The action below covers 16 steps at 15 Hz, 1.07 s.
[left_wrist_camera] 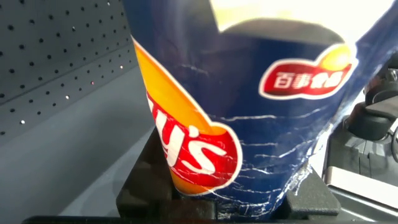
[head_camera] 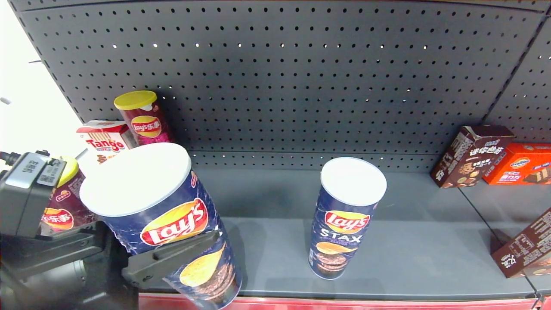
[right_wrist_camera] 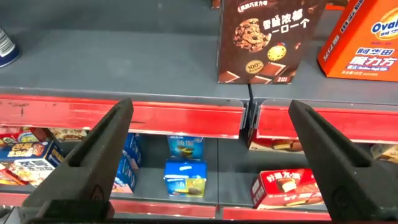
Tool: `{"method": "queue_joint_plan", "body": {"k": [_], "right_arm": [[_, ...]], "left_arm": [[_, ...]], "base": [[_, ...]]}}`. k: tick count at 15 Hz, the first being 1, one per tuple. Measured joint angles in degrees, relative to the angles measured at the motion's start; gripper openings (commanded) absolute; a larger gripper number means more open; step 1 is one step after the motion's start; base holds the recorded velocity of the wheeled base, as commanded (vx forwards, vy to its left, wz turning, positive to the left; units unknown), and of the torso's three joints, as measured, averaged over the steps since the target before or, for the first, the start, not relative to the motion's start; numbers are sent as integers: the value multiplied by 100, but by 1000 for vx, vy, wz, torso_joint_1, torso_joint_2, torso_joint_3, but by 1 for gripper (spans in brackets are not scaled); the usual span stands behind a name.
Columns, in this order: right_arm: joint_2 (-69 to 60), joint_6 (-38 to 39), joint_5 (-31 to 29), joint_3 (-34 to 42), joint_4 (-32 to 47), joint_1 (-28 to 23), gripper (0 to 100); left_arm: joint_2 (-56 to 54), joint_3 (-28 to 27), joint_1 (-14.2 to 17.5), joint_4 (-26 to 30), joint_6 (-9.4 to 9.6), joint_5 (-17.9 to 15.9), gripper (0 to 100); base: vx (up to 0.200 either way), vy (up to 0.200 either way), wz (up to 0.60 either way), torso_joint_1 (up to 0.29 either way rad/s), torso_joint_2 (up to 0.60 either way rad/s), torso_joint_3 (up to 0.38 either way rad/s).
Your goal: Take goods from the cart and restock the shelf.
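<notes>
The left end effector [head_camera: 185,247] is clamped around the lower half of a Stax crisp can [head_camera: 155,215], with one dark finger crossing the can's front. The can is dark blue with a flat white lid, a red-and-yellow logo and a pictured crisp, and its wrapper is scored with pale crease lines (plainest in the left wrist view). It sits at the left front of the shelf [head_camera: 267,241], its base by the front edge; I cannot tell whether it touches. The lid points up and the long axis is roughly vertical, with the top leaning toward the robot's left.

A second Stax can [head_camera: 346,215] stands upright mid-shelf, well apart. Behind the held can are two small maroon cans with yellow lids [head_camera: 144,116] [head_camera: 64,202] and a wafer box [head_camera: 105,140].

The right end effector [right_wrist_camera: 211,112] is spread wide and holds nothing. It faces the shelf's red rail [right_wrist_camera: 180,118], below a brown cookie box [right_wrist_camera: 267,37] and an orange box [right_wrist_camera: 364,37].
</notes>
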Motion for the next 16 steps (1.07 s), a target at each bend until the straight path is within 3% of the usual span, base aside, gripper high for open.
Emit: {"method": "queue_joint_plan", "body": {"k": [6, 12, 14, 16], "right_arm": [[-5, 11, -30, 0, 5, 2, 100], [-5, 11, -72, 0, 5, 2, 100], [-7, 66, -508, 0, 2, 2, 100], [-7, 160, -528, 102, -52, 2, 100]], "left_arm": [[132, -282, 78, 2, 2, 30, 0], [935, -1376, 44, 38, 37, 9, 0], [1209, -1638, 44, 24, 48, 9, 0], [1378, -1765, 44, 41, 49, 9, 0]], "base": [[0, 0, 0, 0, 0, 0], [0, 0, 0, 0, 0, 0], [0, 0, 0, 0, 0, 0], [0, 0, 0, 0, 0, 0]]}}
